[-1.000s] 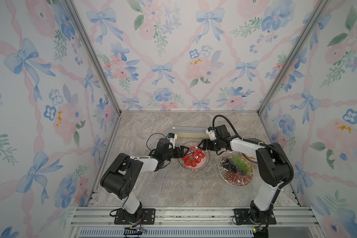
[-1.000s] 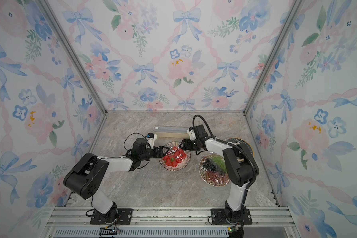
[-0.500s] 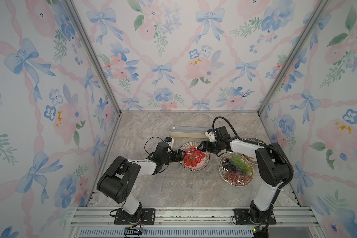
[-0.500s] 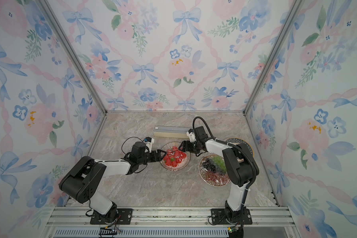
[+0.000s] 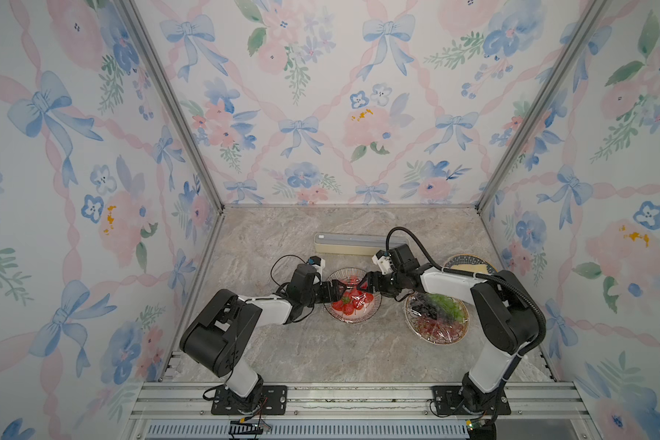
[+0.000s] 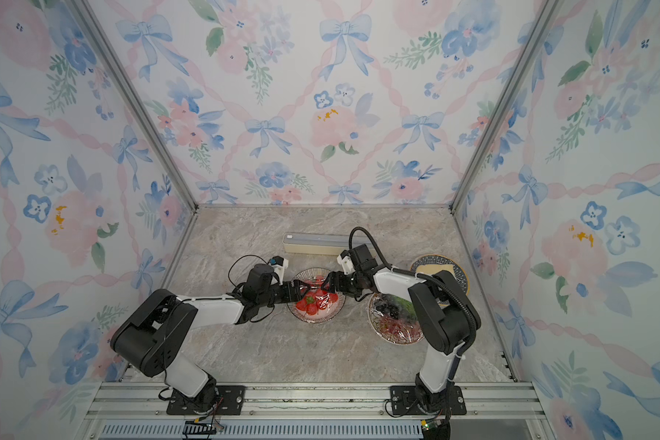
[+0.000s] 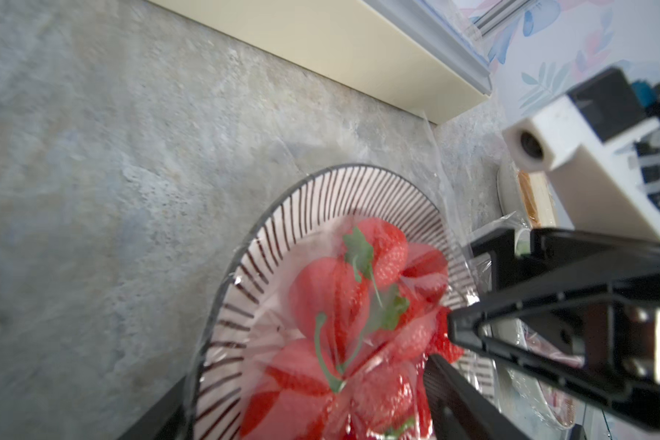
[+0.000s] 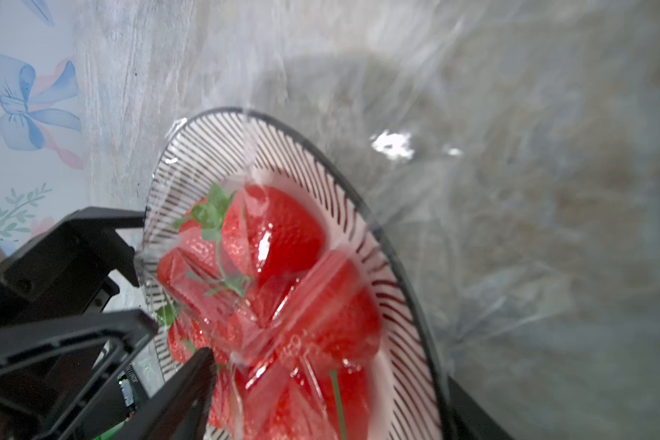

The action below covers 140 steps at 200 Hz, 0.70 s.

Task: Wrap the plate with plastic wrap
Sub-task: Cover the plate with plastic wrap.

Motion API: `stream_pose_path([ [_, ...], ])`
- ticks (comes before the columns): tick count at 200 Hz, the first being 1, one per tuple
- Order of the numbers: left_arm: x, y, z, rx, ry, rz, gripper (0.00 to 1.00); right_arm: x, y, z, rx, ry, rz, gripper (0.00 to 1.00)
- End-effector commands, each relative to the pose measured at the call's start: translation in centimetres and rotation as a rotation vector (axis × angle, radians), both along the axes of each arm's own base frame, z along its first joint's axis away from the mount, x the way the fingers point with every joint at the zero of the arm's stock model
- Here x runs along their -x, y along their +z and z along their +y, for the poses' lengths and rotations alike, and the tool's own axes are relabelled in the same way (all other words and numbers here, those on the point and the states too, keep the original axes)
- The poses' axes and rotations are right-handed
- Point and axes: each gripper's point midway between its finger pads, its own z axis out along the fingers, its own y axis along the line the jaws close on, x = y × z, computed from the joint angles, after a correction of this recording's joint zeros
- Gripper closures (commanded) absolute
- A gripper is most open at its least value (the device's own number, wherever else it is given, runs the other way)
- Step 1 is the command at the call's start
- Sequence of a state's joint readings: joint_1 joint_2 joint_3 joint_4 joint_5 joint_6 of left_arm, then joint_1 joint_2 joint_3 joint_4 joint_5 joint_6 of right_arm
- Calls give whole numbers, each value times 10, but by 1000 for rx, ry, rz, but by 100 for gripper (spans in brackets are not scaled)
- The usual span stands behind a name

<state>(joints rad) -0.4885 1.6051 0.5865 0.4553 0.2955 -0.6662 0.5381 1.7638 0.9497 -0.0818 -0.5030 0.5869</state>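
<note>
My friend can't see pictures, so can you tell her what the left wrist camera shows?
A striped plate of red strawberries, covered with crinkly clear plastic wrap, sits on a grey marble table. The right gripper, black with open jaws, reaches in at the plate's edge, and a long cream box lies nearby.

This is a robot test cell dressed to look homely. A marble-look tabletop point(image 5: 321, 354) is boxed in on three sides by panels of bow-and-flower wallpaper point(image 5: 321, 95), held in bare aluminium posts point(image 5: 170, 103). Along the tabletop's near edge runs a slotted aluminium rail point(image 5: 359, 392), with two arm bases point(image 5: 249, 398) bolted to it.
</note>
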Motion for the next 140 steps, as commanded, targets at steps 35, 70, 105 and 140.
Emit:
stream_pose_path([
  [35, -14, 25, 34, -8, 70, -77, 14, 16, 32, -38, 104, -47, -63, 16],
  [70, 4, 22, 59, -98, 111, -58, 14, -5, 62, -36, 116, -6, -181, 16],
  [105, 39, 6, 60, -33, 93, 46, 14, -39, 91, 10, -45, 31, -319, 17],
  [140, 61, -5, 63, -4, 96, 93, 14, -67, 76, 34, -103, 21, -306, 18],
])
